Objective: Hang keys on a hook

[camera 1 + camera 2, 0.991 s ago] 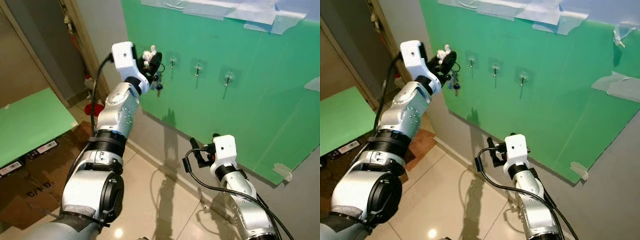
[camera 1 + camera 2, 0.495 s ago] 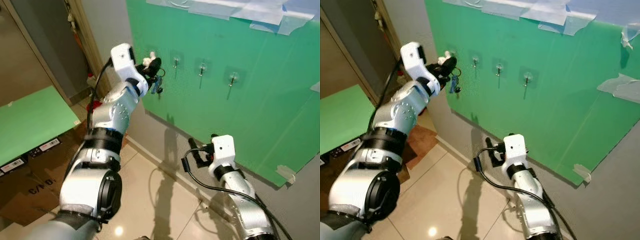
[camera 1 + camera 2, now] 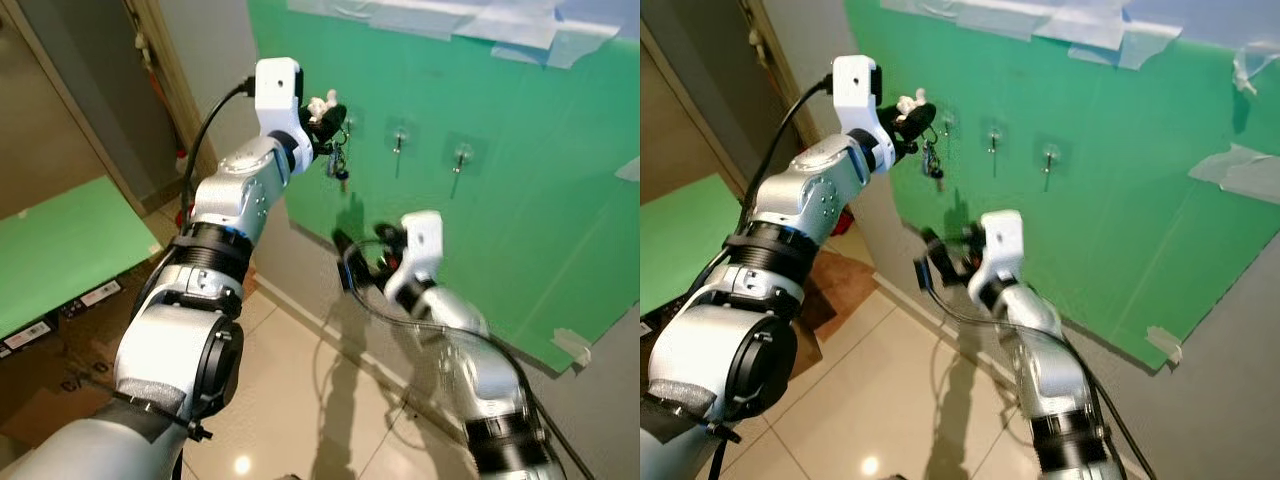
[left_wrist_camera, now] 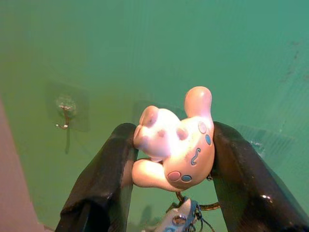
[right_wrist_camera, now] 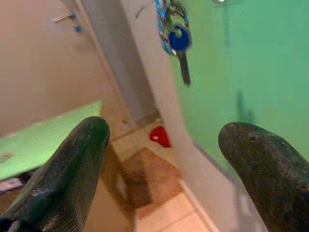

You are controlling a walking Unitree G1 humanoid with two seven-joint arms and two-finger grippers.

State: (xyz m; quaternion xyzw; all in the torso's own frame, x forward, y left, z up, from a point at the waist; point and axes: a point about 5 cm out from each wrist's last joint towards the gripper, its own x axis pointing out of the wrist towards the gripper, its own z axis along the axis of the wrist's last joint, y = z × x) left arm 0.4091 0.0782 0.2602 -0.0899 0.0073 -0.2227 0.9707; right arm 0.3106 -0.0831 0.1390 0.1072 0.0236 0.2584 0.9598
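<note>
My left gripper [image 3: 329, 108] is raised against the green wall sheet [image 3: 540, 230] and is shut on a white toy-figure keychain [image 4: 176, 140]. Its ring and keys [image 3: 338, 165] dangle below the fingers, including a blue-headed key [image 5: 180, 39]. The keys hang just beside the second from left of four clear stick-on hooks [image 3: 946, 122]; the other three hooks [image 3: 399, 135] [image 3: 461, 155] are bare. Whether the ring touches the hook I cannot tell. My right gripper [image 3: 362, 250] is held lower, under the keys, open with nothing between its fingers [image 5: 72, 164].
A green-topped surface [image 3: 60, 240] and cardboard boxes [image 3: 60, 350] stand at the left by a doorway. A red object [image 5: 159, 135] lies on the tiled floor [image 3: 290, 400] by the wall. Tape strips [image 3: 450, 20] hold the sheet's top edge.
My left gripper has carried the keys right, up to the second hook from the left. My right arm has risen and swung left, under the keys.
</note>
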